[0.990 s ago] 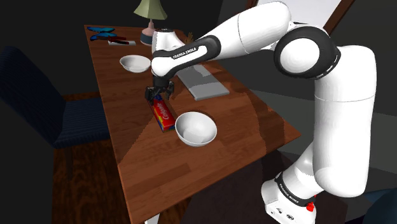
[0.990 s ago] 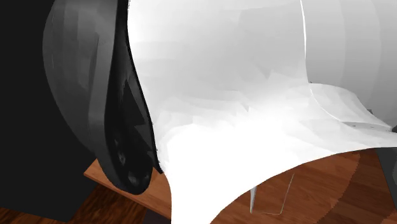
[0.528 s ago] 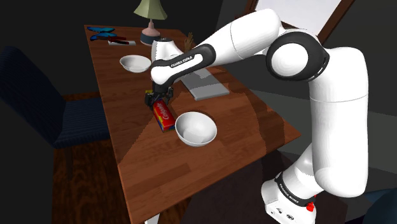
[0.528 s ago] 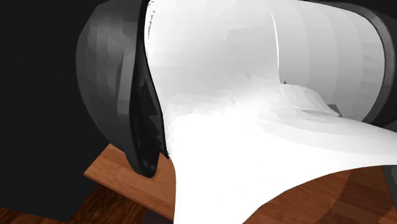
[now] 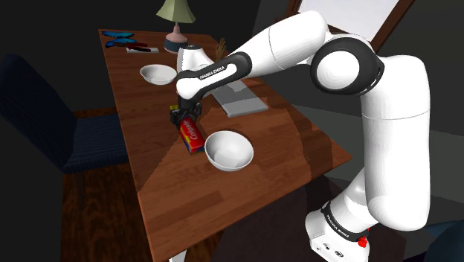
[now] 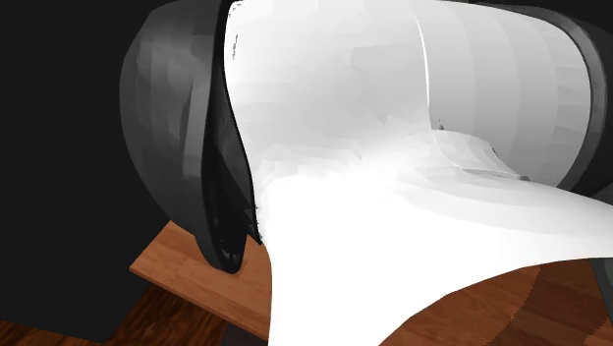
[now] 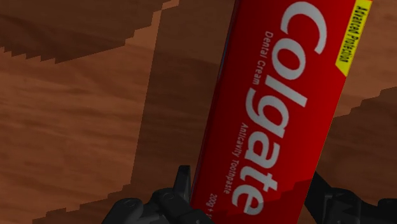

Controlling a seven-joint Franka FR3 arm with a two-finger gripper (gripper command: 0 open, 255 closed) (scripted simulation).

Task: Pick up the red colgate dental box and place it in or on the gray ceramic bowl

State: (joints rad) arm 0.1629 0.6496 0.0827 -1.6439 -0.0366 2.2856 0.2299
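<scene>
A red Colgate box [image 5: 192, 137] lies flat on the wooden table [image 5: 223, 193], its near end close to a white bowl [image 5: 229, 150]. My black gripper [image 5: 181, 117] is down over the box's far end. In the wrist view the box [image 7: 273, 114] runs between the two fingers [image 7: 183, 184], and both stand open beside its long sides. The gripper [image 7: 251, 198] is open around the box, which still rests on the wood. A second white bowl [image 5: 158, 74] sits farther back on the table.
A grey flat slab [image 5: 234, 98] lies beside the arm's forearm. A lamp [image 5: 175, 15] and blue items [image 5: 119, 37] stand at the table's far end. A dark blue chair [image 5: 82, 141] is at the shoulder view's left. The arm's white link [image 6: 393, 197] looms close in the second exterior view.
Over the last second the arm kept the gripper down over the box's far end and its fingers stayed open at the box's sides. The box has not moved.
</scene>
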